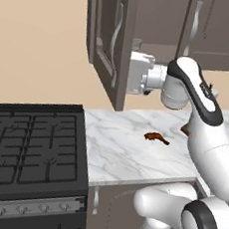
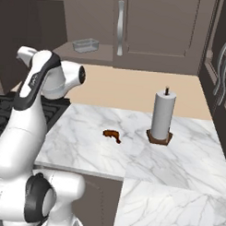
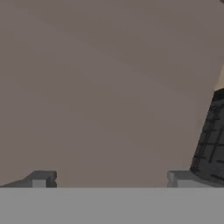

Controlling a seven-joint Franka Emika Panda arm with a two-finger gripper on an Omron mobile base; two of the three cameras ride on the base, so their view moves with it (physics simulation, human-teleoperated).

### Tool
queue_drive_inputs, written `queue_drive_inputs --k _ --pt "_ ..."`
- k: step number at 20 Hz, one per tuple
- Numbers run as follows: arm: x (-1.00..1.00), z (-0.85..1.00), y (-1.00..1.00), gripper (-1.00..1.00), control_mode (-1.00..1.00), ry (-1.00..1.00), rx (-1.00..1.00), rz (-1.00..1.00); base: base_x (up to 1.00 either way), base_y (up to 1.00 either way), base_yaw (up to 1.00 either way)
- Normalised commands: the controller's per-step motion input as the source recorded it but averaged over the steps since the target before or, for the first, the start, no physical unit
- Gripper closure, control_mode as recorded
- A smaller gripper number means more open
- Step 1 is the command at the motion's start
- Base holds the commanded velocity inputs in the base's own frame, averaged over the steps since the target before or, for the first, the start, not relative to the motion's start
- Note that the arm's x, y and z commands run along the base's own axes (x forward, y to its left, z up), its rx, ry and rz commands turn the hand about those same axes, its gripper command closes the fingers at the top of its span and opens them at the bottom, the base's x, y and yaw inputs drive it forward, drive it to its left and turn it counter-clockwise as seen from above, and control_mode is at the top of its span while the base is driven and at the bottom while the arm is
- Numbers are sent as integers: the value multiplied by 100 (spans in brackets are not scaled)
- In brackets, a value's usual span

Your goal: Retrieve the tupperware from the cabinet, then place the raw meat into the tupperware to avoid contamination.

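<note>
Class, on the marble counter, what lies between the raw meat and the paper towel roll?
Nothing: in the right base view, bare marble separates the raw meat from the paper towel roll.

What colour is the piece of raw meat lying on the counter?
Reddish-brown. The raw meat shows best in the right base view, on the white marble counter.

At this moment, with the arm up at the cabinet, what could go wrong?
1. The hand, fingers spread, faces the brown door, so it may bump it.
2. The tupperware sits near the shelf's edge; a clumsy reach might knock it off.
3. The meat lies bare on the counter, which it may contaminate.
</note>
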Motion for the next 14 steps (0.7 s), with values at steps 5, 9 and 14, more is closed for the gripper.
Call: queue_drive_inputs --k 5,9,14 --pt "-7 -9 83 -100 -100 -6 0 0 0 0 0" --pt "-2 -3 61 -100 -100 -6 -2 0 0 0 0" --pt "0 0 19 -100 -100 0 -3 0 0 0 0"
